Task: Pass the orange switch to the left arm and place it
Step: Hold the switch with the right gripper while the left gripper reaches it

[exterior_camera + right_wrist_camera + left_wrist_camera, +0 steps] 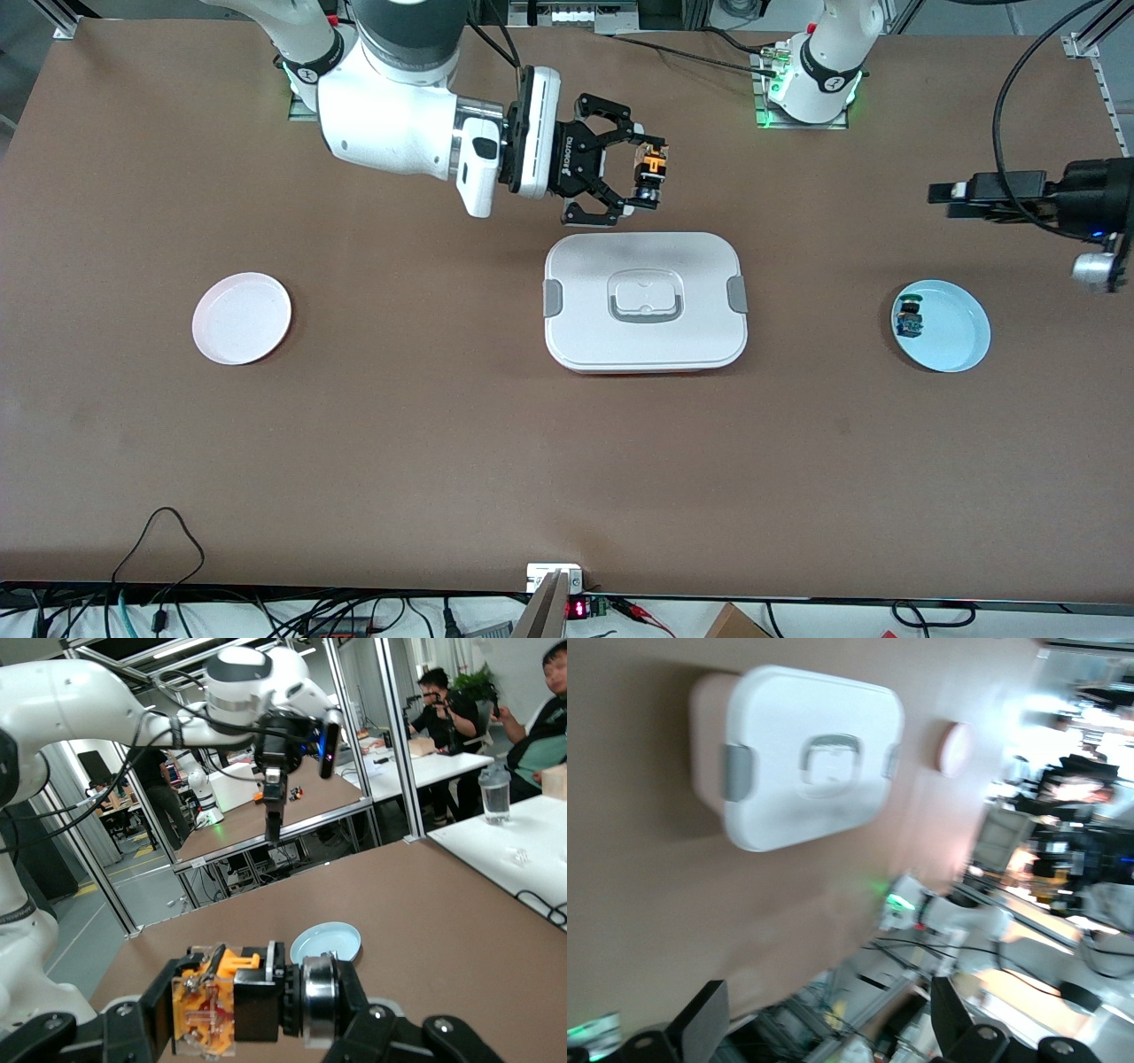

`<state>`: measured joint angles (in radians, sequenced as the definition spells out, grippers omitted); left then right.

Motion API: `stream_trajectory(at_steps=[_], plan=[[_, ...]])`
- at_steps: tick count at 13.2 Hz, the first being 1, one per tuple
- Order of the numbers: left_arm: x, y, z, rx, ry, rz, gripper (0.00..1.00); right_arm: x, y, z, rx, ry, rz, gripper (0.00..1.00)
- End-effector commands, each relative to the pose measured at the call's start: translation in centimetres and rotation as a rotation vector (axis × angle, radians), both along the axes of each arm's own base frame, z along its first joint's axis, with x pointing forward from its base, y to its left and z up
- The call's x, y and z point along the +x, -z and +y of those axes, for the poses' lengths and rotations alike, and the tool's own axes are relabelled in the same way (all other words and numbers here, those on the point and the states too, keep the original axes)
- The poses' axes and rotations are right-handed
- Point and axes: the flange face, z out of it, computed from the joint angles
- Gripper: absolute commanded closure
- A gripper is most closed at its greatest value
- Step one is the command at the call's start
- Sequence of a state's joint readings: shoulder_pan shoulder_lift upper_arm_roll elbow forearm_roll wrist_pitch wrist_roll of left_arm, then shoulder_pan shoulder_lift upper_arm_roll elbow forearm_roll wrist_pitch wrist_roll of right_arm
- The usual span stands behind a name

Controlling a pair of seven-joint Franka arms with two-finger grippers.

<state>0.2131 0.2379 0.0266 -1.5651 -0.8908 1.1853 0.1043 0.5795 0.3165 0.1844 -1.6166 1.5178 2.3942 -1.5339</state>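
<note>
Take the box as your reference. The right gripper hangs over the table just past the box's edge on the robots' side, clenched on the orange switch. You will see the switch held sideways, probably so its free end is offered for the handover. The left gripper is on the move in the air over toward the left arm's end, near the blue plate, fingers fully spread and empty. That plate holds a blue-green part.

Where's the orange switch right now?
The orange switch is up in the air, clamped in the right gripper, over the table just past the box on the robots' side.
</note>
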Motion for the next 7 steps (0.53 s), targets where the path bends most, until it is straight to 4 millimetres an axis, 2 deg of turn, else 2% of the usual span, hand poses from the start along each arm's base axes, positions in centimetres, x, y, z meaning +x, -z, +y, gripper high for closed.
stream_trajectory(at_steps=[1, 3, 5, 7], plan=[[-0.8, 5.0, -4.6, -0.268, -0.063, 0.117, 0.00, -0.7, 0.2, 1.5, 0.041, -0.045, -0.079, 0.99], [-1.1, 5.2, -7.6, -0.324, -0.113, 0.117, 0.00, -0.8, -0.8, 1.9, 0.150, -0.045, -0.015, 0.99], [-2.0, 4.4, -11.9, -0.356, -0.162, 0.095, 0.00, -0.6, -1.0, 2.2, 0.256, -0.011, -0.028, 0.99], [-2.7, 2.2, -16.2, -0.355, -0.187, 0.064, 0.00, -0.4, -0.5, 2.3, 0.299, 0.011, -0.048, 0.99]])
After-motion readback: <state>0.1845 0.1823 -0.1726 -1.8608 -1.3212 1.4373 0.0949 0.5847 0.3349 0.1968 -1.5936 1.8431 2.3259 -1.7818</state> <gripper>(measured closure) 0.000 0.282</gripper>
